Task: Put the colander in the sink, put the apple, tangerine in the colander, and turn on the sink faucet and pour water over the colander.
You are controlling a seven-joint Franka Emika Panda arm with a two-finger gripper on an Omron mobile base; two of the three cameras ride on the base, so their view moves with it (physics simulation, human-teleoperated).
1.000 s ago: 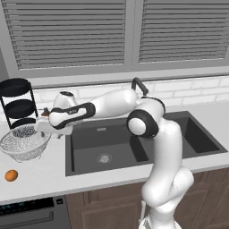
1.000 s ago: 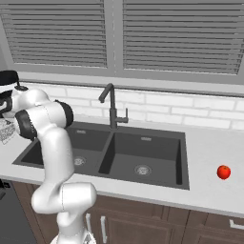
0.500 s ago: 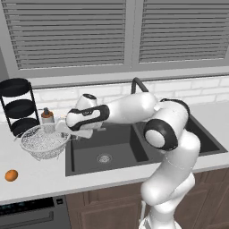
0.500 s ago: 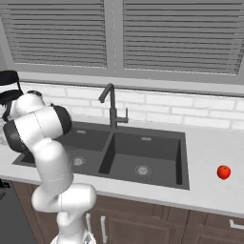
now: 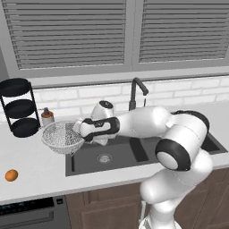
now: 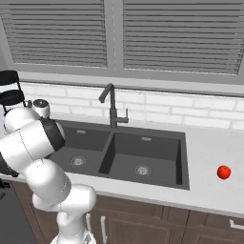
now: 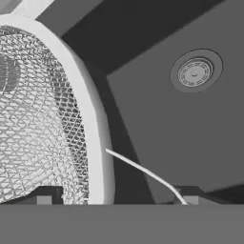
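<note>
Gripper (image 7: pixel 114 200) clamped on rim of colander (image 5: pixel 62 136), carried tilted over left edge of sink (image 5: pixel 134 156) (for setting inside); tangerine (image 5: pixel 11 175) waiting on counter; apple (image 6: pixel 223 172) far right.

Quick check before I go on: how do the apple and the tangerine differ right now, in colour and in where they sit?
The apple is bright red; the tangerine is orange. The apple lies on the counter right of the sink, while the tangerine lies on the counter left of it, in front of the colander. The apple shows a small stem on top; the tangerine shows none. Both are small, round, and not yet in the colander.
</note>
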